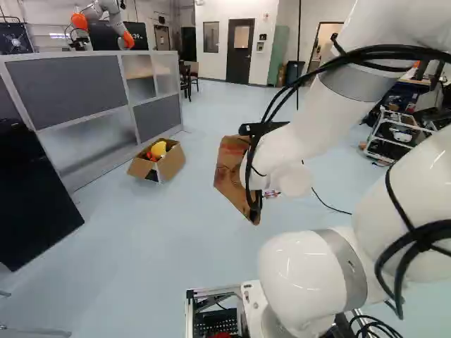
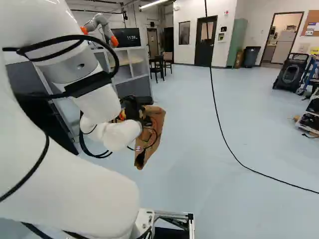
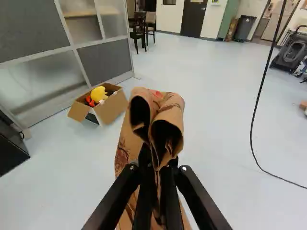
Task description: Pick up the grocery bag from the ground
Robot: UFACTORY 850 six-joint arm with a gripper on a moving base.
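A brown paper bag [image 1: 229, 176] hangs from the claw [image 3: 157, 165] of a white arm [image 1: 303, 134] in a lab room, apparently clear of the pale floor [image 1: 162, 246], in what looks like the closing stage of a pickup. The grasp is made and, judging by the way the bag dangles at a slant in both base views, so is the lift; what remains, if anything, is to raise it a little higher or hold it steady. No view shows the bag's lowest edge meeting the floor, though the gap beneath is hard to judge. In the wrist view, the claw's two black fingers are closed on the bag's bunched top, a thin pinch of paper between them, with two open curls of the rim bulging just ahead of the tips and the body falling away below. The hold is narrow, and a heavy load could make the paper slip or tear. An open box [image 3: 106, 106] of toys sits beside a partition [image 3: 53, 81], apart from the bag.
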